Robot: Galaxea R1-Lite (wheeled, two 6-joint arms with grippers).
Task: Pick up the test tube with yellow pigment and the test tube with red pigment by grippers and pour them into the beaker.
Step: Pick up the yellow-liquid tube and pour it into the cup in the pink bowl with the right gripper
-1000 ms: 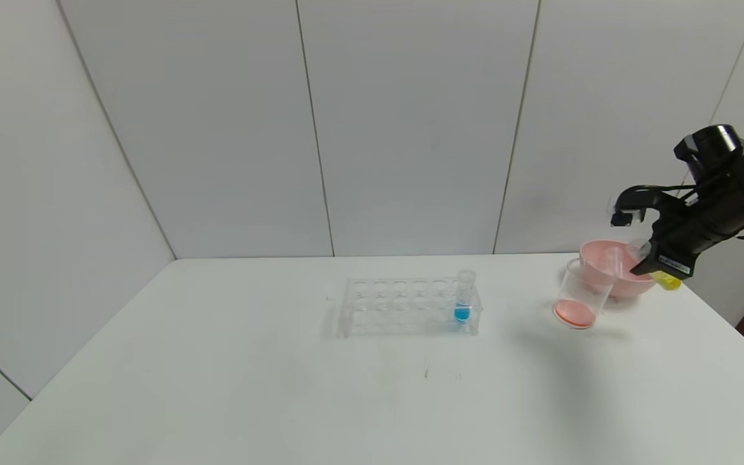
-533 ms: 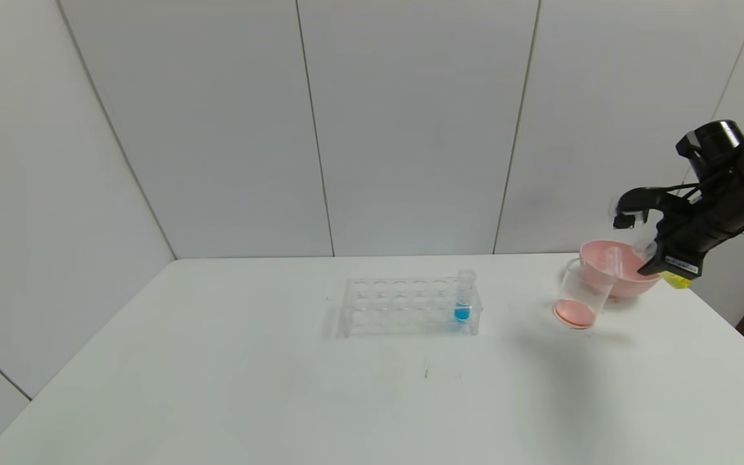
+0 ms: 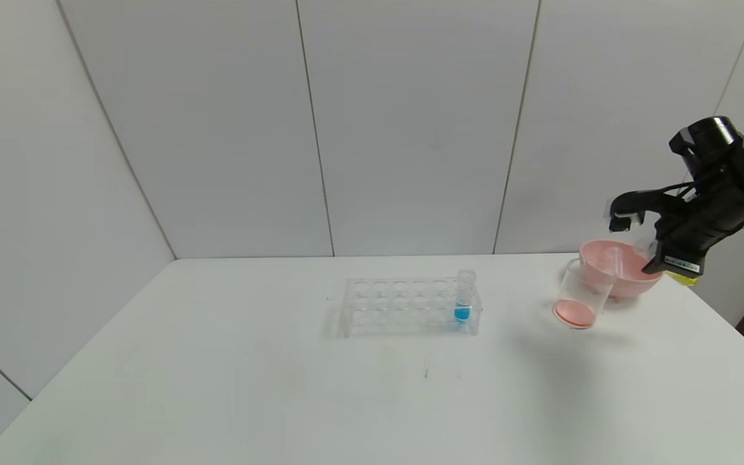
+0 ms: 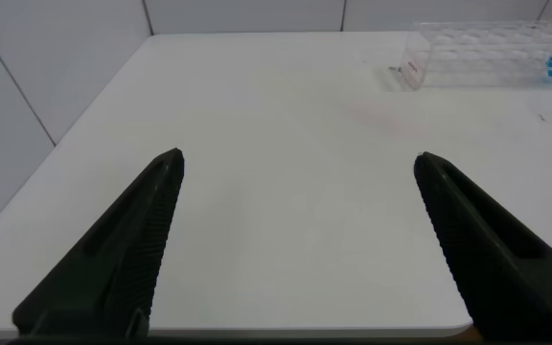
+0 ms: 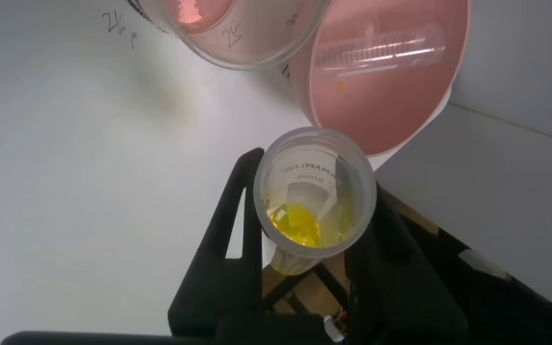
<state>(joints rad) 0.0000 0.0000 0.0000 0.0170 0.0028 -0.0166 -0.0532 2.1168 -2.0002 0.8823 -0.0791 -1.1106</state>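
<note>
My right gripper (image 3: 653, 255) is shut on the test tube with yellow pigment (image 5: 316, 201) and holds it tilted in the air over the pink bowl, just right of the beaker. Yellow liquid sits at the tube's bottom, and its yellow end shows below the gripper (image 3: 681, 278). The beaker (image 3: 580, 294) stands on the table with red-orange liquid at its base, and also shows in the right wrist view (image 5: 228, 29). No tube with red liquid is in view. My left gripper (image 4: 300, 163) is open and empty over the table's near left part, out of the head view.
A pink bowl (image 3: 630, 281) stands behind the beaker near the table's right edge, with an empty clear tube (image 5: 377, 53) in it. A clear tube rack (image 3: 404, 307) at mid table holds a blue-liquid tube (image 3: 464, 300).
My right gripper with the yellow tube has shifted slightly up and to the right above the bowl. Nothing else has moved.
</note>
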